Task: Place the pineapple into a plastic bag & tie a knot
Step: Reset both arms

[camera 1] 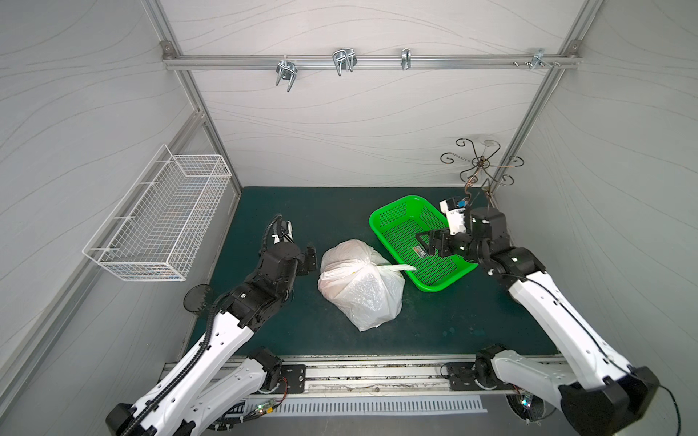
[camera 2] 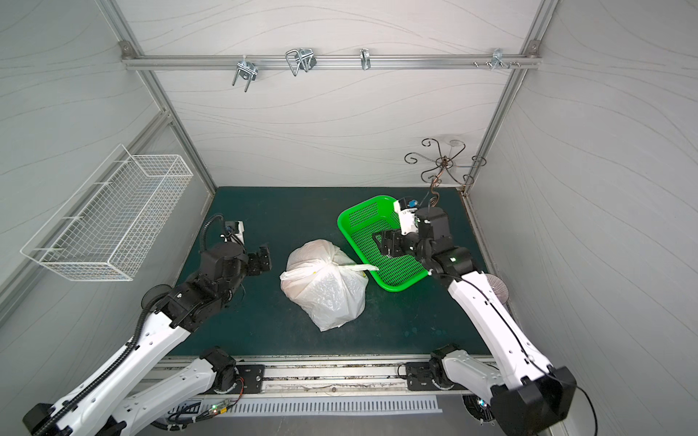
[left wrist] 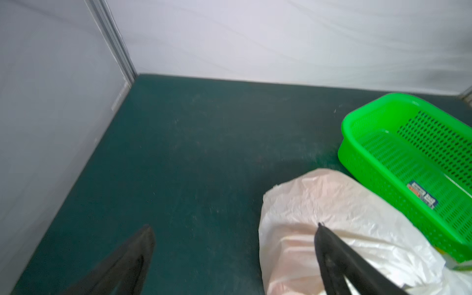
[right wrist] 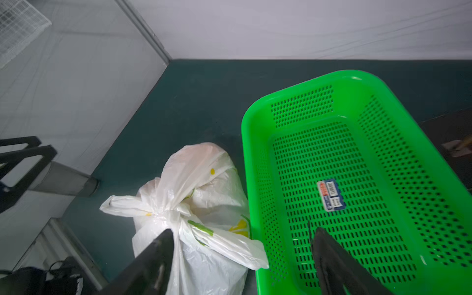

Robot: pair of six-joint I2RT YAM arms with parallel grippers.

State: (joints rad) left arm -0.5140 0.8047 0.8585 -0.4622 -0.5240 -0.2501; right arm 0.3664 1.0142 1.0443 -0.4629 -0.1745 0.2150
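Both top views: thin translucent white plastic bag (camera 1: 360,287) on dark green mat (camera 1: 264,211), beside green perforated plastic tray (camera 1: 393,205).
Left wrist: left gripper (left wrist: 235,228) spread, empty.
Right wrist: right gripper (right wrist: 244,231) likewise; bunched white handle knot (right wrist: 168,208) tied. Soft, slippery, probably weighty: grasp at knot.

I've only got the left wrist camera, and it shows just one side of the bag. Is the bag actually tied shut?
Observer: Yes. A knot of bunched handles sits on top of the bag.
Operator: Anything sticking out of it?
Observer: A flat white tail reaches over the rim of the green basket.
Operator: And the other arm?
Observer: The right end effector hangs open over that basket, holding nothing.
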